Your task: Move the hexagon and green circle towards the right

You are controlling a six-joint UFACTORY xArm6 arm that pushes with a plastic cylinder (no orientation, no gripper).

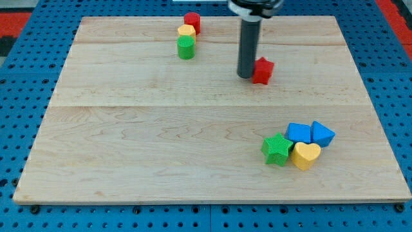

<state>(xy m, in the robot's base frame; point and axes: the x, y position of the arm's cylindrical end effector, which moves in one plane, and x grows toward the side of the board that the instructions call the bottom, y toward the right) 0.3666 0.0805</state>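
Over at the view's top left, the green circle [186,47], yellow hexagon [187,31] and red cylinder [192,22] sit touching in an up-down line, all squat, no real long axis. My tip [245,75] is jawless, resting against the red star [262,70], well right of them.

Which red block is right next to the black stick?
The red star-like block near the board's middle top: it sits against my tip, on its right. The other red block, a cylinder, stands far off at the top.
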